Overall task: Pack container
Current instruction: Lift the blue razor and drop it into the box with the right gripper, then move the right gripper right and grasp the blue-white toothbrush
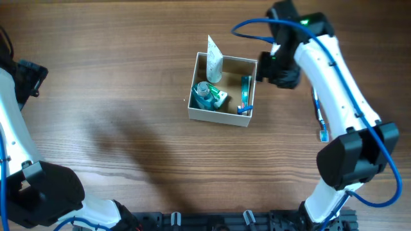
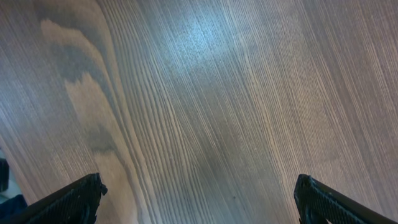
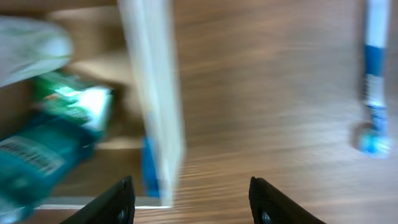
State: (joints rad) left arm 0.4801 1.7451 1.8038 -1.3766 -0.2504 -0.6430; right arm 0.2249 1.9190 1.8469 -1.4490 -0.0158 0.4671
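Overhead: The container stands near the middle of the table. It holds a white tube, a teal bottle and a toothbrush. The right gripper is just beside its right wall.

Left wrist: The left gripper is spread wide over bare table and grasps nothing.

Right wrist: The view is blurred. The fingers are parted and empty above the container wall. A second toothbrush lies on the table, apart.

Handling: The container is probably light, thin-walled cardboard that slides easily. Pinch one wall at mid-rim.
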